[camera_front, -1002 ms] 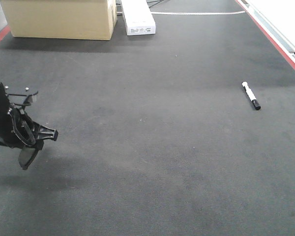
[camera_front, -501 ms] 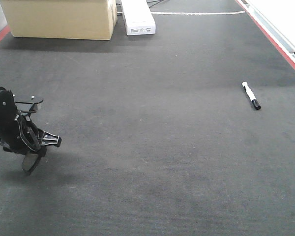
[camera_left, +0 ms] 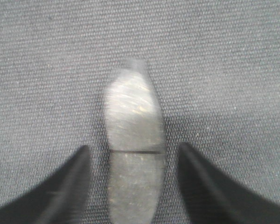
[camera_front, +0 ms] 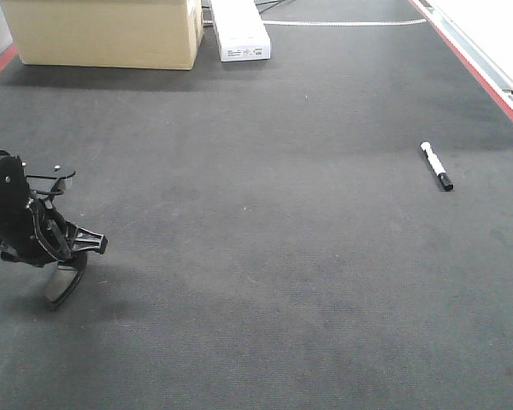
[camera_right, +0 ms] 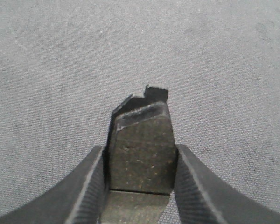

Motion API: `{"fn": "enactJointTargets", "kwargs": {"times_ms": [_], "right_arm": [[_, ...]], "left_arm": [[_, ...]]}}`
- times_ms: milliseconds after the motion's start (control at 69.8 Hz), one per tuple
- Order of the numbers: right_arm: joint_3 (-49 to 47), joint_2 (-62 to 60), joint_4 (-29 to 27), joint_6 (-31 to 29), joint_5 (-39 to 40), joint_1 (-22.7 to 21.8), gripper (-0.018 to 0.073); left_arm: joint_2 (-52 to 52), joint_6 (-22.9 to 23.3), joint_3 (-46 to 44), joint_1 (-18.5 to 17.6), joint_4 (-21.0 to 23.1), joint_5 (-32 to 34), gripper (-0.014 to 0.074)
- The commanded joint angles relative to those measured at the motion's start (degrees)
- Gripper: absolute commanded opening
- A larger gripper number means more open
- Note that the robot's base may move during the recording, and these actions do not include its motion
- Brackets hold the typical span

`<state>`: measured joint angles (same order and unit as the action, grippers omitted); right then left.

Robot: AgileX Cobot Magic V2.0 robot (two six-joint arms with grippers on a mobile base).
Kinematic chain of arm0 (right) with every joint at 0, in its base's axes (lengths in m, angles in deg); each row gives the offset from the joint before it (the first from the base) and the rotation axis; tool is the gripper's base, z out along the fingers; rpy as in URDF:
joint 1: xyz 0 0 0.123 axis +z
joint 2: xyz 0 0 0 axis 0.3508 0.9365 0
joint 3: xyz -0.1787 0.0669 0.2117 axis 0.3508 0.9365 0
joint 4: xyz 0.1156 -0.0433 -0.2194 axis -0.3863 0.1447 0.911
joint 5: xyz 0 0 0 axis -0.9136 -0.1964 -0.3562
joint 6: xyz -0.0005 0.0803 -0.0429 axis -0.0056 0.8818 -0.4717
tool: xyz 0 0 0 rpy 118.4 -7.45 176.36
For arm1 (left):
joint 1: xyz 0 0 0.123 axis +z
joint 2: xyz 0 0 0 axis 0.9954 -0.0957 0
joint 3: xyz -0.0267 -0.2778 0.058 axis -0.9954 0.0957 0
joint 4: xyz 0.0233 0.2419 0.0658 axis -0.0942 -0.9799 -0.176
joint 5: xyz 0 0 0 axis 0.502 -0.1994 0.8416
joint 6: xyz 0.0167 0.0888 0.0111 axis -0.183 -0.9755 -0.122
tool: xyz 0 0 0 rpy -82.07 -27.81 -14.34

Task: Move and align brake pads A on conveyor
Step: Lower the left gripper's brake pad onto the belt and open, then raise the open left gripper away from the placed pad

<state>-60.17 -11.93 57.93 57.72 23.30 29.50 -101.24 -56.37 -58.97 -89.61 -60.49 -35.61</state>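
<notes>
Closest to me, the right end effector (camera_right: 140,154) is clenched on a brake pad, call it the held pad (camera_right: 141,140). Its fingers (camera_right: 91,182) press against both long edges, and the tabbed end pokes out ahead over the belt (camera_right: 60,56).

Over on the left, the left end effector (camera_left: 133,154) stands open, with a clear gap on each side of the laid pad (camera_left: 133,121) below it. That view is smeared, so I can't swear the pad lies fully flat, though from the front it looks to be resting on the belt under the arm.

I'd reckon the step in hand is leaving this pad tidy. The arm should lift straight up with no sideways drift, so neither finger clips the pad and knocks it askew. The held pad should go down just beside it, groove in line with groove and tab pointing the same way, lowered right onto the belt before letting go.

Further off lies a marker pen (camera_front: 436,166), well apart from the pads. At the far end sit a cardboard box (camera_front: 103,32) and a white box (camera_front: 238,30).
</notes>
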Motion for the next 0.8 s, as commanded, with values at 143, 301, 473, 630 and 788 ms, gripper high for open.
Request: {"fn": "enactJointTargets", "kwargs": {"times_ms": [143,301,473,630,788], "right_arm": [[-1.74,0.06,0.17,0.0,4.48,-0.13,-0.0002],[-1.74,0.06,0.17,0.0,4.48,-0.13,-0.0002],[-1.74,0.06,0.17,0.0,4.48,-0.13,-0.0002],[-1.74,0.06,0.17,0.0,4.48,-0.13,-0.0002],[-1.74,0.06,0.17,0.0,4.48,-0.13,-0.0002]], "left_arm": [[5.58,0.59,-1.82,-0.2,-0.09,1.59,0.0475],[9.57,0.55,-1.82,-0.2,-0.09,1.18,0.047],[15.25,0.36,-1.75,-0.2,-0.14,-1.12,0.047],[21.91,-1.18,-1.21,-0.2,-0.03,-3.25,0.047],[31.81,-3.68,1.89,-0.2,-0.03,-2.11,0.047]]}}
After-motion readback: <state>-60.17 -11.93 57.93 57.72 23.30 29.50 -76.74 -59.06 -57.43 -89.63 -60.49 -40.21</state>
